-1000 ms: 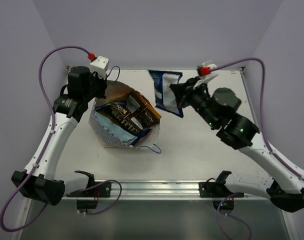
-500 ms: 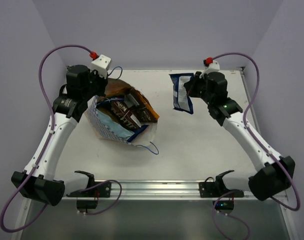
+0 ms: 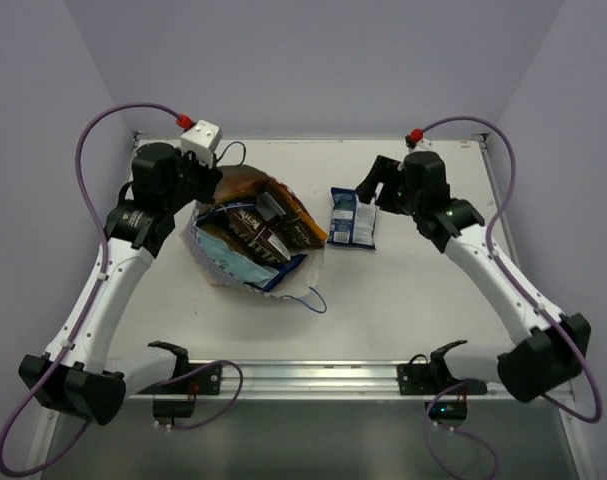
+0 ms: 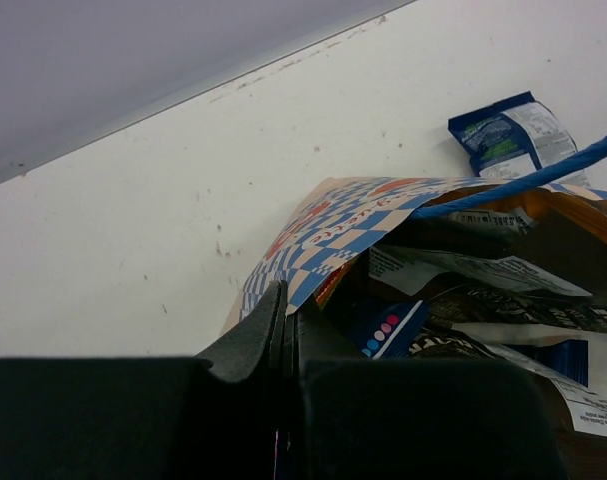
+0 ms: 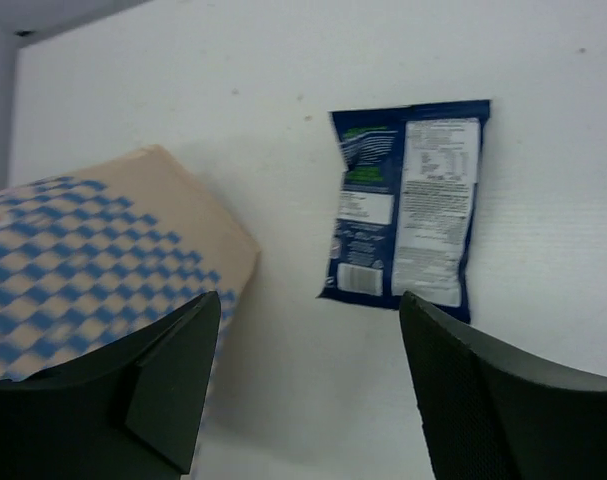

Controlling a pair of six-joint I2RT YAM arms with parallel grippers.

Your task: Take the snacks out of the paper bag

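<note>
Under the wide-spread right gripper [image 5: 308,310] lies a blue packet [image 5: 408,205]; wrist view shows left gripper [image 4: 285,330] pinching paper bag [image 4: 323,235].

On the table [image 3: 413,290]: paper bag [image 3: 223,250] tipped over at left, packets [image 3: 268,228] inside; just right of it, one loose packet [image 3: 353,217] lying flat

The blue packet [image 3: 353,218] has left the right gripper [image 3: 379,186] — it now lies flat on the table [image 3: 413,290], at 3 o'clock from the paper bag [image 3: 215,258]. The gripper's jaws have spread apart, and it stands at 1 o'clock of the packet — no longer touching it.
</note>
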